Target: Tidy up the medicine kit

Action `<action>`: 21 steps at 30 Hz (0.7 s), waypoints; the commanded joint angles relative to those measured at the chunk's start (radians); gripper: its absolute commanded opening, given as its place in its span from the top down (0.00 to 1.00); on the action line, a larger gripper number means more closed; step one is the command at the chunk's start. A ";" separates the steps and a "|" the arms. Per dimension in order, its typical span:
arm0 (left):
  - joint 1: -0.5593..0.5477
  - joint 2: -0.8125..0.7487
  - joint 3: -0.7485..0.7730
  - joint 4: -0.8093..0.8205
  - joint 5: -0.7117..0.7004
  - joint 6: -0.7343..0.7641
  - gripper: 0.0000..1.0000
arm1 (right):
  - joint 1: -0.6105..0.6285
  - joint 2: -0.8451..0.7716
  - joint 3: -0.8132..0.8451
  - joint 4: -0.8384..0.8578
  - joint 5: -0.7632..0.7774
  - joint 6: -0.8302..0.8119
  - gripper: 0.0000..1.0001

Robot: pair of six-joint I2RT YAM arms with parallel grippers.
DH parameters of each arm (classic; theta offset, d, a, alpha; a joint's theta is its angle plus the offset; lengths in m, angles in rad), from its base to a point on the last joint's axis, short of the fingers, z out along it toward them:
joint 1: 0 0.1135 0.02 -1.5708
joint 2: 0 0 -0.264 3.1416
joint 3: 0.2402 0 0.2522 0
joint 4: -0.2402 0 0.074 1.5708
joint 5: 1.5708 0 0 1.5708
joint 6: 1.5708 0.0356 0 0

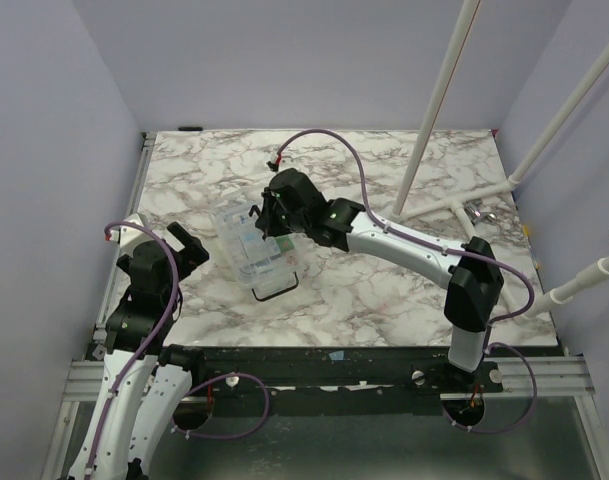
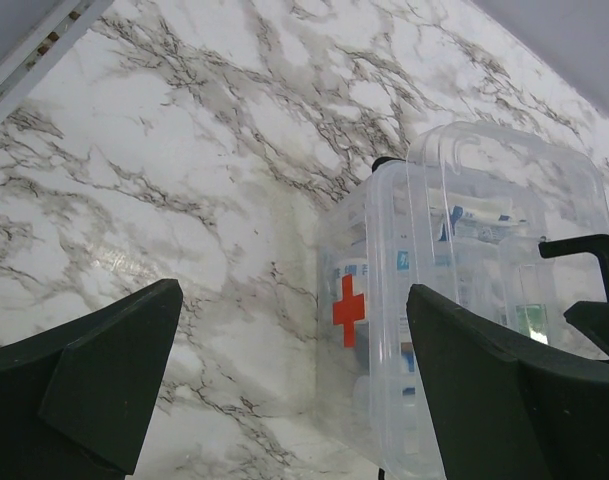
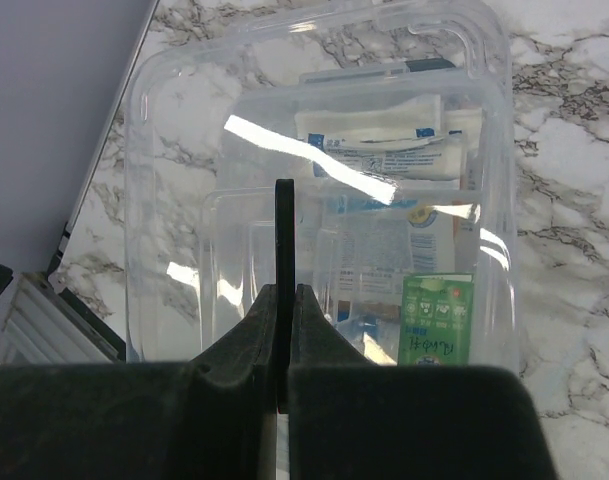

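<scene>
A clear plastic medicine kit (image 1: 246, 245) with a red cross (image 2: 348, 310) lies flat on the marble table (image 1: 384, 290), lid closed. Inside I see tubes (image 3: 384, 140), paper packets and a green packet (image 3: 435, 318). My right gripper (image 1: 269, 215) is above the kit and shut on a thin black hook-like thing; the fingers (image 3: 246, 335) pinch it edge-on. My left gripper (image 1: 189, 243) is open and empty, just left of the kit and apart from it; in the left wrist view (image 2: 292, 295) the kit (image 2: 464, 300) lies between and beyond the fingertips.
A white pipe frame (image 1: 454, 205) stands at the back right of the table. Lavender walls close in the left, back and right sides. The table's metal rail (image 1: 144, 150) runs along the left edge. The arm bases sit at the near edge.
</scene>
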 commanded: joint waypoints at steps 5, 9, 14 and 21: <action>-0.002 -0.020 0.006 -0.015 -0.031 -0.009 0.01 | 0.036 0.038 0.005 0.010 0.059 0.079 0.99; -0.002 -0.022 0.004 -0.012 -0.024 -0.009 0.02 | 0.048 0.055 0.008 0.012 0.085 0.084 0.99; -0.002 -0.024 0.002 -0.012 -0.022 -0.009 0.01 | 0.051 0.071 0.005 0.015 0.103 0.087 0.99; -0.002 -0.024 0.001 -0.009 -0.016 -0.009 0.01 | 0.052 0.087 -0.003 0.022 0.128 0.083 0.99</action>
